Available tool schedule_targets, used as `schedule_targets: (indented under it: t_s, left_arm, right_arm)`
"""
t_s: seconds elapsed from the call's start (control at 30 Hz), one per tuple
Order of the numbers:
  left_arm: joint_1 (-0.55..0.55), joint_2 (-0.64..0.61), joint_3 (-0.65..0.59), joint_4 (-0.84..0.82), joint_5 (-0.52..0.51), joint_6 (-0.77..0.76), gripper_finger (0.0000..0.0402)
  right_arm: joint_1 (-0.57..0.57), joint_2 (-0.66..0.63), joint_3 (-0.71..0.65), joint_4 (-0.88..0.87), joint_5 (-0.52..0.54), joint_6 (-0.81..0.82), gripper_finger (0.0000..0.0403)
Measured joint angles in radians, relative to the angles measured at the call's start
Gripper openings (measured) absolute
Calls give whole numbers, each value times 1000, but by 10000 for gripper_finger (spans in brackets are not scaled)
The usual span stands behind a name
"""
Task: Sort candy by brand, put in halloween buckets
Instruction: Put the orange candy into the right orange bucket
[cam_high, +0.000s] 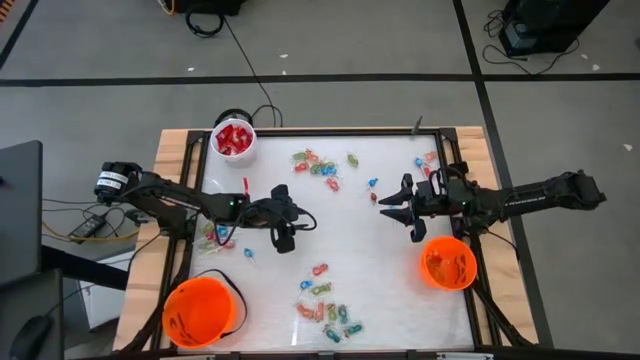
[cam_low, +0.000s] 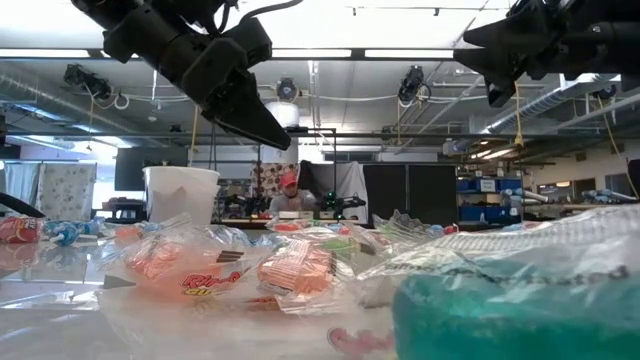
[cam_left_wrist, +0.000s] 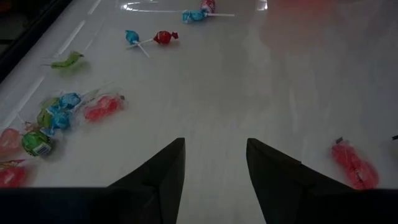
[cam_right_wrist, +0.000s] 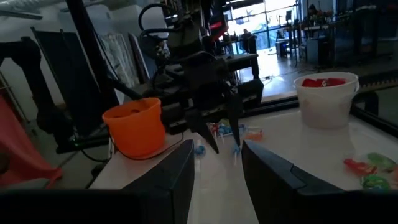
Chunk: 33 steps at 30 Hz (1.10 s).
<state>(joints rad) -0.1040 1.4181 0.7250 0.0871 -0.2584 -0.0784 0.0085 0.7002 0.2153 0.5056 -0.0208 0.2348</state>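
A bare strip of table (cam_high: 345, 225) is seen between both grippers; candy clusters (cam_high: 318, 165) (cam_high: 325, 310) apparently border it at either end.

Legible markings: none confirmed.
Red script printed on a clear candy wrapper (cam_low: 205, 283) in the low view, too blurred to read; small label on a green wrapped piece (cam_left_wrist: 37, 143) in the left wrist view, likewise illegible.
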Motion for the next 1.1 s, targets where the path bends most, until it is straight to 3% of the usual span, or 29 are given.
schedule_targets:
  t_s: [0.53,0.67,0.73,0.87,1.0,1.1]
  left_arm:
    - [4,0,0,51,0,-19,176]
    - [27,0,0,205,2,71,176]
    - [65,2,0,324,59,91,176]
    - [183,57,1,475,274,26,174]
    - [283,156,24,526,319,45,171]
    - [354,251,127,466,383,72,171]
  right_arm:
    - [0,0,1,0,0,-1,145]
    - [0,0,1,0,1,-1,145]
    - [0,0,1,0,1,-1,145]
    - [0,0,1,-1,1,-1,145]
    - [0,0,2,0,1,-1,145]
    - [0,0,2,0,1,-1,145]
